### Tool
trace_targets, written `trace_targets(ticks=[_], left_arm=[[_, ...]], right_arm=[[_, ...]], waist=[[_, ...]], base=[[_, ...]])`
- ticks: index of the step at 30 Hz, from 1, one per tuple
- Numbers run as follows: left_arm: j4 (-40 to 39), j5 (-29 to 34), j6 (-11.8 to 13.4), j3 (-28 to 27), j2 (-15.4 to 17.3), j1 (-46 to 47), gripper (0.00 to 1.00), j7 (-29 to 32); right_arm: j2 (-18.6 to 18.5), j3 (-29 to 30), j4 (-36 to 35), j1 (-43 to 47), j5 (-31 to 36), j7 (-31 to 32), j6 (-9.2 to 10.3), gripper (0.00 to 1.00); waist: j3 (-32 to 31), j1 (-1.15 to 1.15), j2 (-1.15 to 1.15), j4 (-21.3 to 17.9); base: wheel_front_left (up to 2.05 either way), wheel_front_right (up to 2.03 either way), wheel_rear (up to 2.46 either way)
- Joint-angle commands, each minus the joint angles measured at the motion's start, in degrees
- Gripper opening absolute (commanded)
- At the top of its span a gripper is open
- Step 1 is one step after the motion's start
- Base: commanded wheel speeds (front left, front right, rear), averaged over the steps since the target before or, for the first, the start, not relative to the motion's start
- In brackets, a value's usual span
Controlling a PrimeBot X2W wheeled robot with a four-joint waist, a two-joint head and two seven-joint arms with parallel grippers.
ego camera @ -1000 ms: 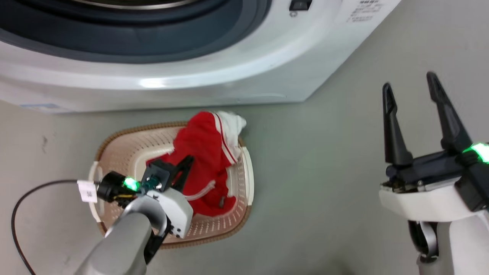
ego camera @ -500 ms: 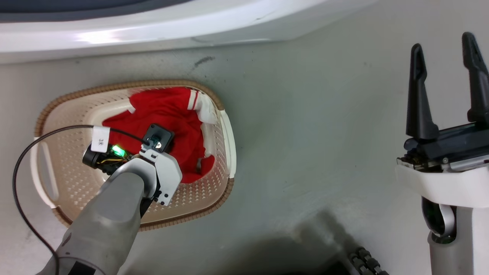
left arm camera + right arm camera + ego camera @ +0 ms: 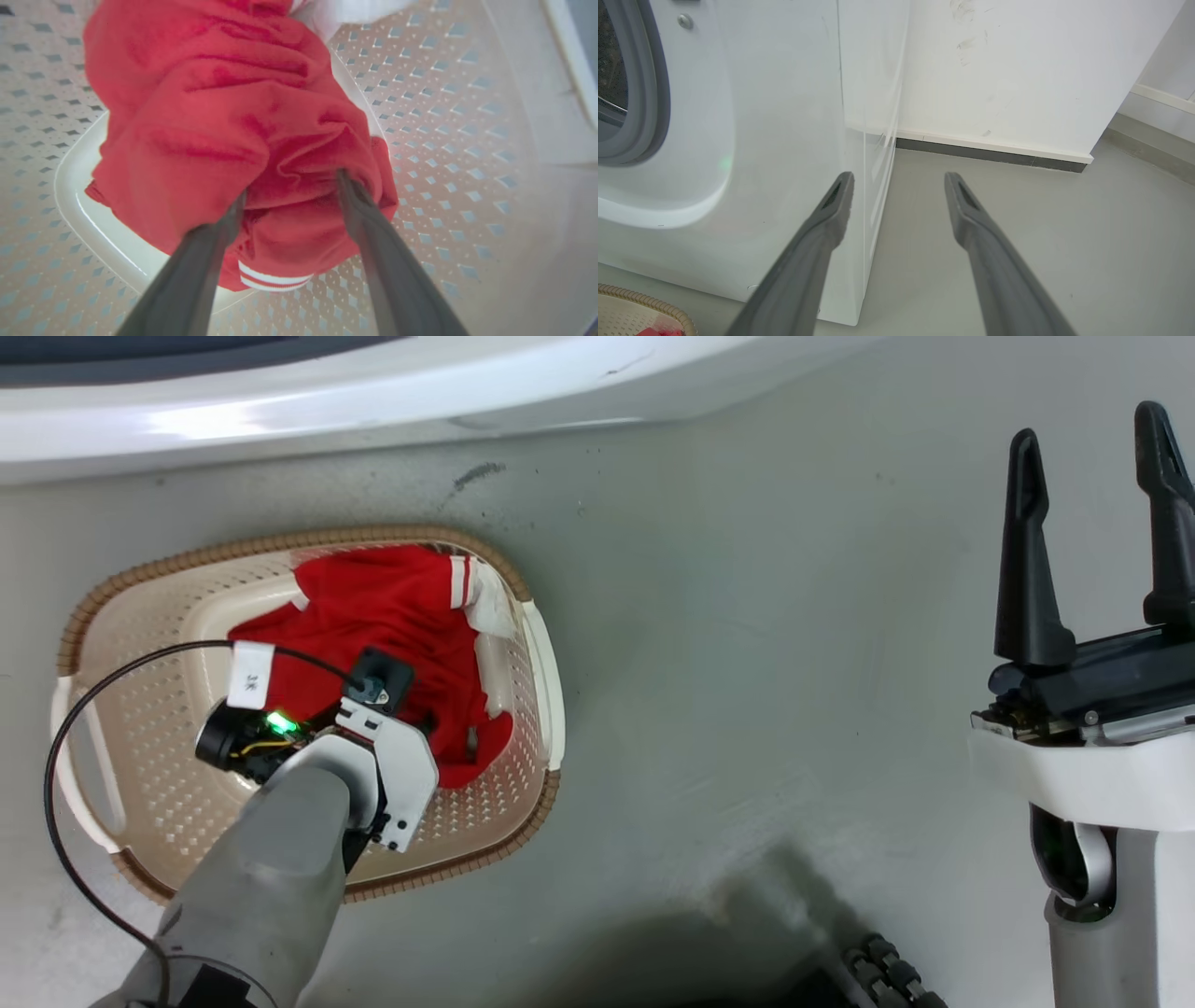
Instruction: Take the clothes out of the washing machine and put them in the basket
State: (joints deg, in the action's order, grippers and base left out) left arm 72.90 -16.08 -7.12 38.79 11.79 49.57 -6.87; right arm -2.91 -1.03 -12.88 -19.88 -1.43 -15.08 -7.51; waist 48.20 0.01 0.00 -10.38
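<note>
My left gripper (image 3: 290, 189) stands with fingers spread astride the bright red soft fabric clothes (image 3: 201, 116), which lie straight ahead of its fingertips in the low cream perforated plastic basket (image 3: 444, 116).

Tips of left fingers (image 3: 201, 261) inside clothes (image 3: 210, 116)

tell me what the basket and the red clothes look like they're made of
The basket looks like moulded plastic, cream and slightly glossy: rigid walls with regular small holes. Its brown rim seems plastic shaped like weave, though I cannot be sure. The clothes look like soft matt fabric, probably knit: it bunches into deep folds.
</note>
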Motion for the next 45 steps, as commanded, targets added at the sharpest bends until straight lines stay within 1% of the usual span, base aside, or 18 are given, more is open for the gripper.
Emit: trace_targets(ticks=[1, 8, 10, 12, 16, 22, 25, 26, 32, 37, 43, 45], left_arm=[[0.2, -1.26, 0.53, -1.06, -0.52, -0.64, 1.0, -1.19], [-0.09, -3.52, 1.97, -2.42, -3.01, -3.86, 1.0, -6.93], [-1.89, -4.05, 3.05, -3.18, -3.75, -5.52, 1.0, -8.07], [-3.92, -4.56, 3.64, -3.93, -4.07, -6.7, 1.0, -8.33], [-11.94, -4.55, 5.52, -6.26, -3.26, -10.37, 1.0, -8.33], [-26.27, -3.36, 8.65, -12.06, -2.05, -17.66, 1.0, -8.32], [-32.64, -2.0, 10.25, -15.33, -1.98, -21.67, 1.0, -8.32], [-32.64, -2.0, 10.25, -15.33, -1.98, -21.67, 1.0, -8.32], [-44.66, 0.94, 12.72, -22.82, -2.9, -29.71, 1.0, -8.33], [-53.17, 4.38, 12.76, -27.64, -4.19, -35.54, 1.0, -8.33], [-59.98, 7.88, 12.28, -31.61, -5.74, -41.0, 1.0, -8.34], [-61.93, 8.61, 11.74, -32.59, -6.33, -42.55, 1.0, -8.34]], right_arm=[[0.05, 0.01, 0.34, 0.52, -0.09, -0.13, 0.04, 1.0], [0.03, -0.59, 2.46, 3.73, 0.72, -0.13, 0.04, 1.0], [0.03, -0.33, 3.28, 5.27, 0.94, -0.12, 0.04, 1.0], [0.03, -0.05, 3.65, 6.28, 1.09, -0.12, 0.04, 1.0], [0.03, -0.14, 4.32, 8.42, 1.73, -0.12, 0.04, 1.0], [0.04, 0.27, 5.07, 10.99, 2.33, -0.12, 0.04, 1.0], [0.03, 0.65, 5.47, 12.6, 2.64, -0.12, 0.04, 1.0], [0.03, 0.65, 5.47, 12.6, 2.64, -0.12, 0.04, 1.0], [0.03, 1.41, 6.3, 15.5, 2.66, -0.12, 0.04, 1.0], [0.03, 1.65, 6.8, 17.29, 2.24, -0.12, 0.04, 1.0], [0.03, 1.96, 7.38, 19.43, 2.01, -0.12, 0.04, 1.0], [0.03, 2.13, 7.49, 20.24, 2.04, -0.12, 0.04, 1.0]], waist=[[-2.18, -0.01, 0.0, 0.7], [-10.01, -0.01, 0.0, 2.52], [-13.56, -0.01, 0.0, 3.22], [-15.7, -0.01, 0.0, 3.8], [-19.41, -0.01, 0.0, 4.95], [-24.48, -0.01, 0.0, 6.37], [-27.08, -0.01, 0.0, 7.17], [-27.08, -0.01, 0.0, 7.17], [-31.59, -0.01, 0.0, 8.53], [-34.85, -0.01, 0.0, 8.9], [-38.54, -0.01, 0.0, 8.98], [-39.67, -0.01, 0.0, 9.13]], base=[[0.0, 0.0, 0.0], [0.0, 0.0, 0.0], [0.0, 0.0, 0.0], [0.0, 0.0, 0.0], [0.0, 0.0, 0.0], [0.0, 0.0, 0.0], [0.0, 0.0, 0.0], [0.0, 0.0, 0.0], [0.0, 0.0, 0.0], [0.0, 0.0, 0.0], [0.0, 0.0, 0.0], [0.0, 0.0, 0.0]])
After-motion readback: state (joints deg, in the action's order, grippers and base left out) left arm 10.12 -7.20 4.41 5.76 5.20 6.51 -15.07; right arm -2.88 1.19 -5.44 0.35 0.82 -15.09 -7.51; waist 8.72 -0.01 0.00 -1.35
